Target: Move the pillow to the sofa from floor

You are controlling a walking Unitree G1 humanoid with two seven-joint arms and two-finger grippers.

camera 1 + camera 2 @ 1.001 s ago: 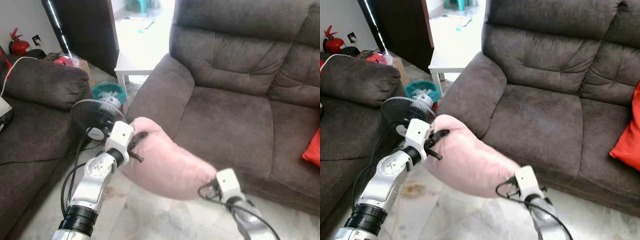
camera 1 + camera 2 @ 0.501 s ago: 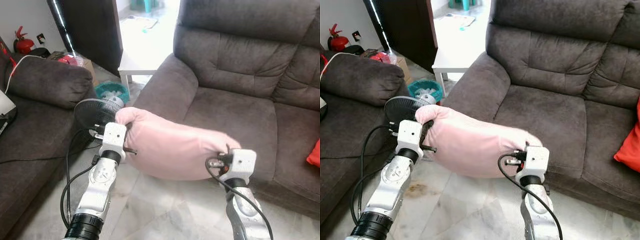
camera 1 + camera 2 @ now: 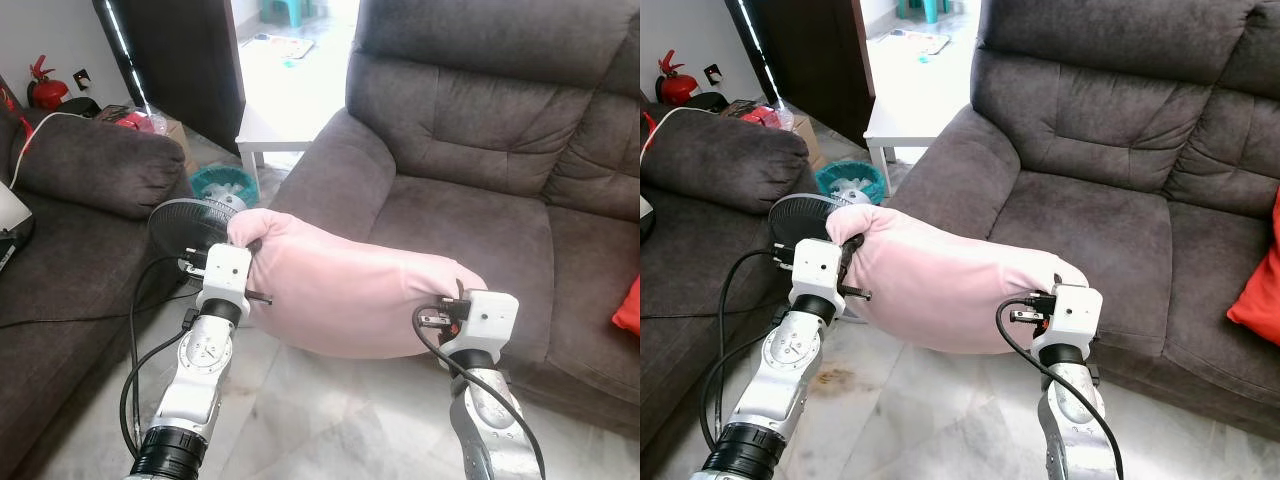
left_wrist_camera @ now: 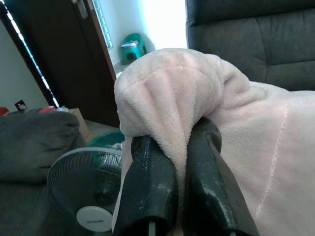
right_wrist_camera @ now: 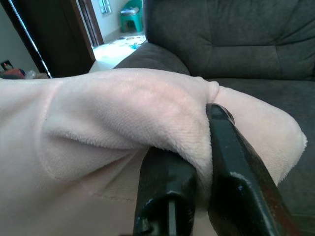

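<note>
Pillow position: pillow (image 3: 355, 300) hangs level above the floor (image 3: 300, 420), in front of the sofa (image 3: 460, 230) seat, sofa at 12 o'clock.
Left pincer (image 4: 173, 147): clamped on a bunched corner.
Right pincer (image 5: 199, 142): clamped on the opposite end.
Reason for hold: two end grips likely prevent sagging.
Pillow appearance: pale pink, plush, puckered at both grips.

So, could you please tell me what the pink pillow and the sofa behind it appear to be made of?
The pink pillow looks like soft plush fleece: a matte, fuzzy nap, bunching into folds where the left pincer and right pincer pinch its ends. The sofa seems upholstered in dark brown, suede-like microfibre, matte with faint mottling and stitched seams, though real suede cannot be ruled out.
</note>
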